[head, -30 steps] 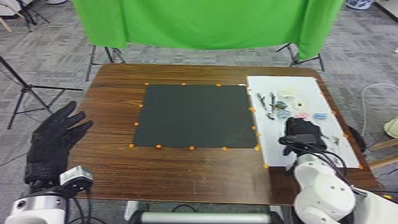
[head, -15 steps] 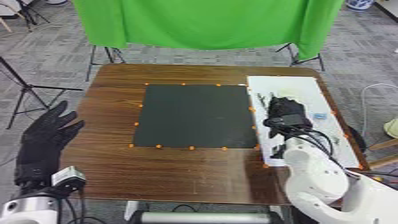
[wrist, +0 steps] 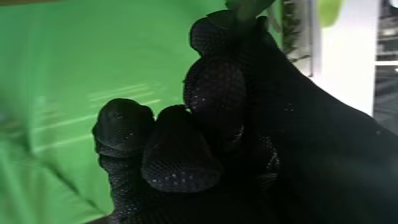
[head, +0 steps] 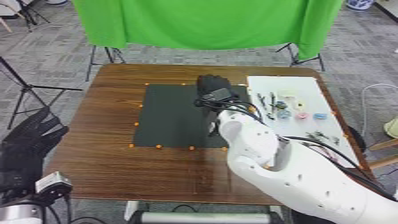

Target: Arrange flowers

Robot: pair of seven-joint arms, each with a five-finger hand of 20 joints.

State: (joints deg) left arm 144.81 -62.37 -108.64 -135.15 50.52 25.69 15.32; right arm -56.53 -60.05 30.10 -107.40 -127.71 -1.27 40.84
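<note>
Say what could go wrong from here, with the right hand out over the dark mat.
The black cables pass close to the stems on the white board and might drag them. The green piece seems pinched near the tips of the right hand, so it could slip.

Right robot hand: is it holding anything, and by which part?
It appears so: the right robot hand seems to pinch a dark green piece at its fingertips. Which part of it is gripped, I cannot tell.
</note>
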